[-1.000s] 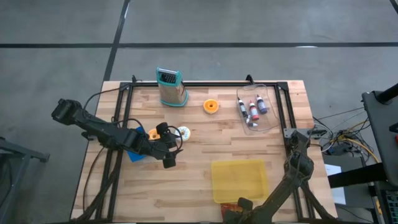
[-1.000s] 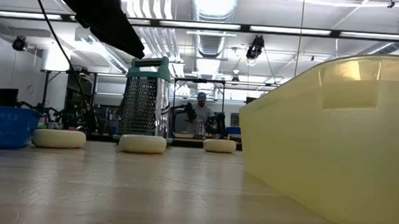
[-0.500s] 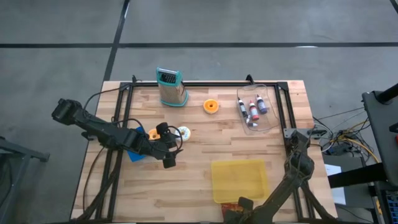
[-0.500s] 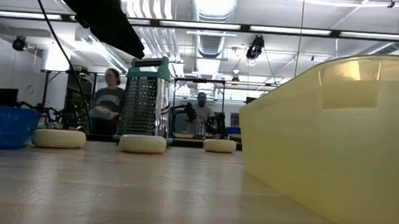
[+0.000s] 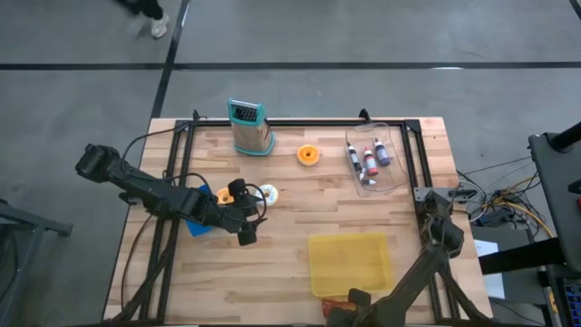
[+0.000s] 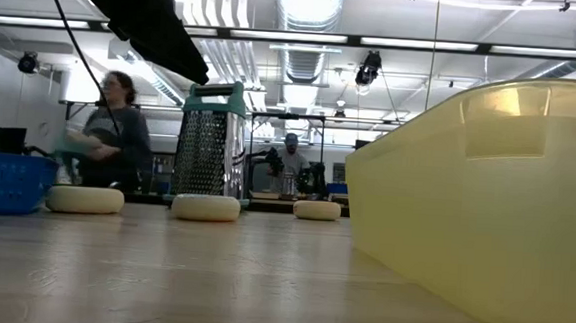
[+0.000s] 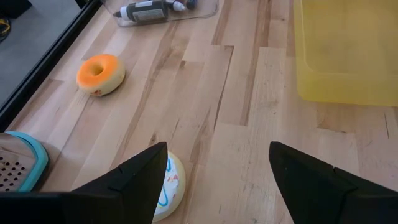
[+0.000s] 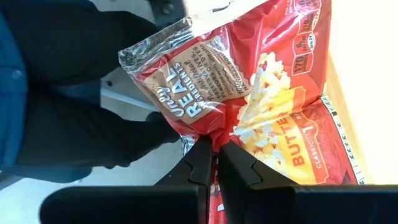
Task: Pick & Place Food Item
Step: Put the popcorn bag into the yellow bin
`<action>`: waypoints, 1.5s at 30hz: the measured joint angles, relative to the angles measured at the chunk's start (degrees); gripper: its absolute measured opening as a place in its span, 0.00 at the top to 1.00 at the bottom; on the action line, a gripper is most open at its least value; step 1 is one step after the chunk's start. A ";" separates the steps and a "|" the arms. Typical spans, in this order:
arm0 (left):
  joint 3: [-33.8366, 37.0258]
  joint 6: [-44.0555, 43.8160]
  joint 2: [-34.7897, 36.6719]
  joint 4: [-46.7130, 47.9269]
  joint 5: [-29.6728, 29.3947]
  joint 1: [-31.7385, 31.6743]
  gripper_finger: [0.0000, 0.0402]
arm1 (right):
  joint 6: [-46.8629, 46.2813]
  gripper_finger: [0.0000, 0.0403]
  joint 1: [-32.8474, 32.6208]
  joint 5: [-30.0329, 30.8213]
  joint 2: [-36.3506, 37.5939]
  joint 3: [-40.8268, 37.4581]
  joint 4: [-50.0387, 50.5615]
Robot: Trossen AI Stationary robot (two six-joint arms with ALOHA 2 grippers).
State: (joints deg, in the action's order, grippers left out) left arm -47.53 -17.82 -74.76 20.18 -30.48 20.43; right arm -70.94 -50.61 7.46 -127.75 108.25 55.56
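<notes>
A red popcorn bag (image 8: 267,93) fills the right wrist view; in the high view it (image 5: 334,299) shows at the table's near edge, beside the yellow bin (image 5: 349,263). My right gripper (image 8: 216,163) is shut on it. My left gripper (image 5: 245,233) hovers open left of the table's middle, touching nothing. A white iced donut (image 7: 169,186) lies flat on the table beside one of its fingers. An orange donut (image 5: 309,155) lies farther back, and another (image 5: 222,194) lies by the blue basket (image 5: 198,223). My right gripper pinches a crumpled fold of the popcorn bag (image 8: 213,134), near the bag's middle, between its two fingers (image 8: 200,163). The foil bunches up right at the fingertips. Whether the bag is lifted or lies on the table, I cannot tell.
A metal grater (image 5: 250,128) stands at the far edge. A clear tray with markers (image 5: 374,162) lies at the far right. A dark shape (image 8: 68,93) lies beside the bag. A person (image 6: 110,131) is in the room beyond the table.
My right gripper has risen a little; my left arm and the things lying loose on the table have not moved. In the room behind, a person has walked toward the left of the low view.
</notes>
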 joint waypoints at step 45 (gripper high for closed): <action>0.00 0.02 -0.02 0.01 0.02 0.00 0.29 | 13.43 0.97 3.22 4.72 2.12 18.00 29.41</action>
State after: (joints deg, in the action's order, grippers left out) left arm -47.53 -17.80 -74.78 20.18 -30.46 20.43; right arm -57.50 -47.38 12.19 -125.63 126.26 84.98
